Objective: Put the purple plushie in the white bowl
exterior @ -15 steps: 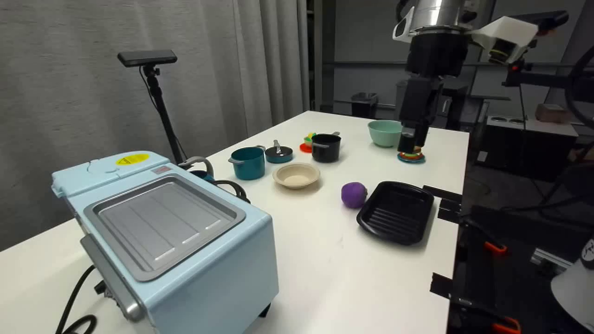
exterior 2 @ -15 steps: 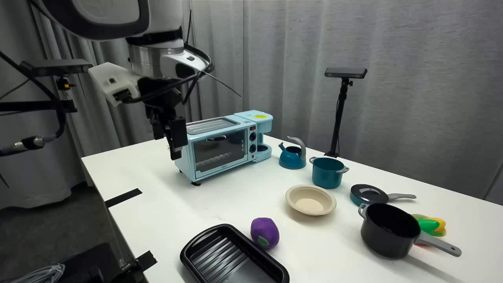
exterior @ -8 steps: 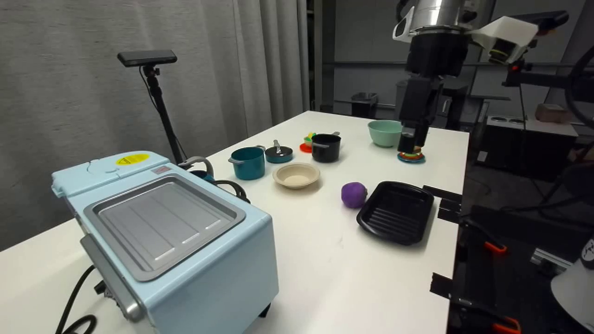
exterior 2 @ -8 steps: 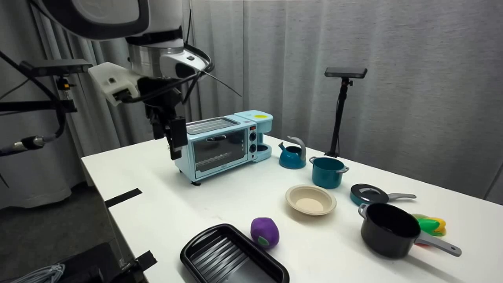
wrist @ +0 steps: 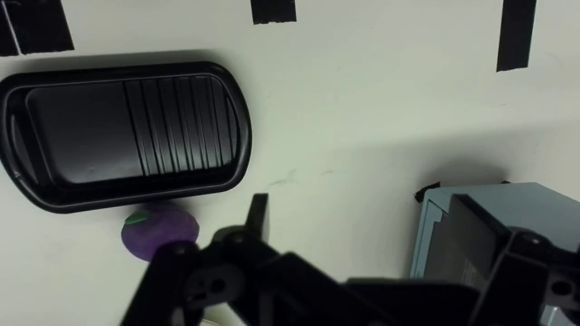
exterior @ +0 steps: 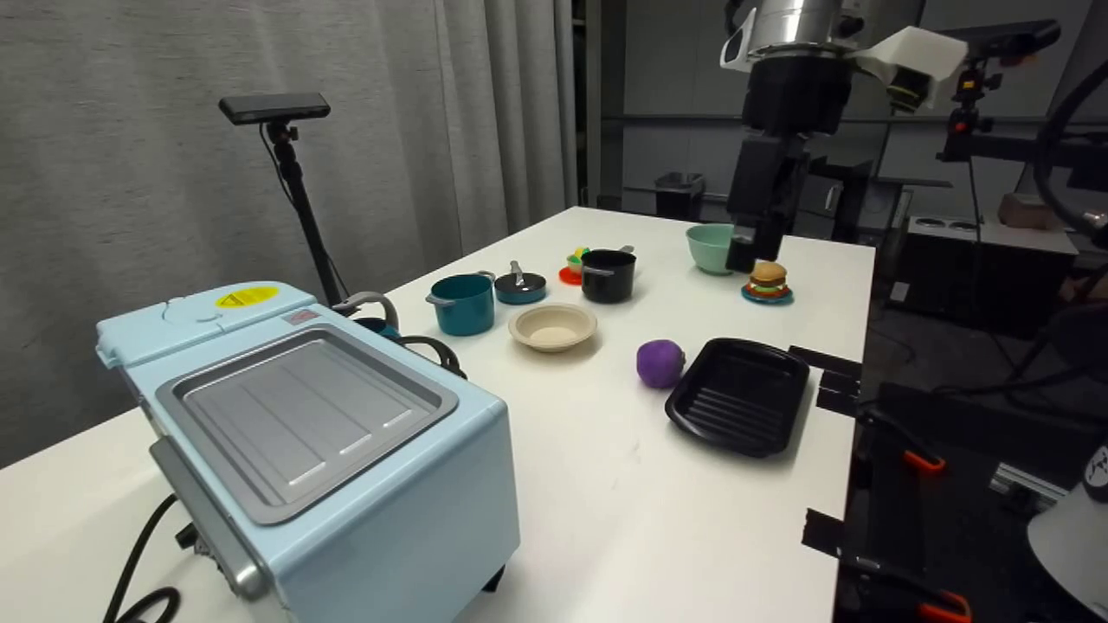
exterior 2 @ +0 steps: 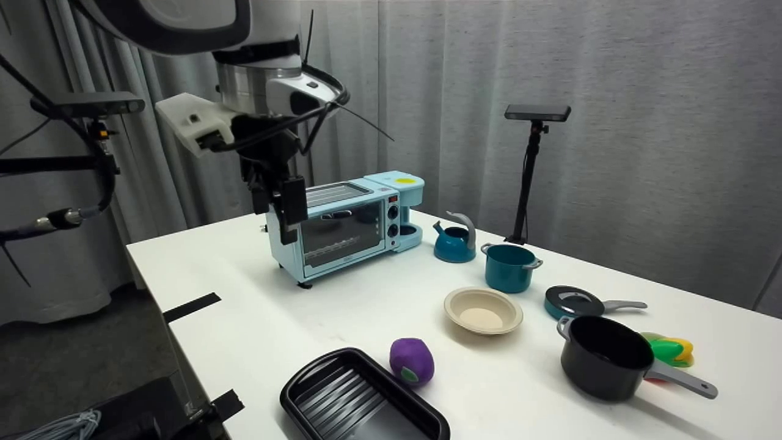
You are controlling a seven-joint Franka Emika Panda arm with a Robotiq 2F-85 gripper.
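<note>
Purple plushie (exterior 2: 412, 362) sits on the white table (exterior 2: 385, 308), just beside the long edge of a ribbed black baking pan (exterior 2: 357, 397); can't tell if they're touching. Gripper (wrist: 366, 217) hangs well above, jaws spread wide, nothing between them, so it reads as the approach with no grab made yet. In the wrist view the plushie is out at 9 o'clock from the gap, so the gripper probably wants to slide that way first and only then drop. Wrist roll looks decent tbh: the fingers (wrist: 470, 239) should land around 3 and 9 o'clock on the plushie, with the pan's rim off at 12. That rim slants though, so the 9 o'clock finger is the tight one; maybe bias the grip a touch toward 6. Go low, squeeze gently since it's likely squishy, then lift straight up before travelling. Cream-white bowl (exterior 2: 482, 318) is at 2 o'clock from the plushie in an exterior view, so a short hop.
</note>
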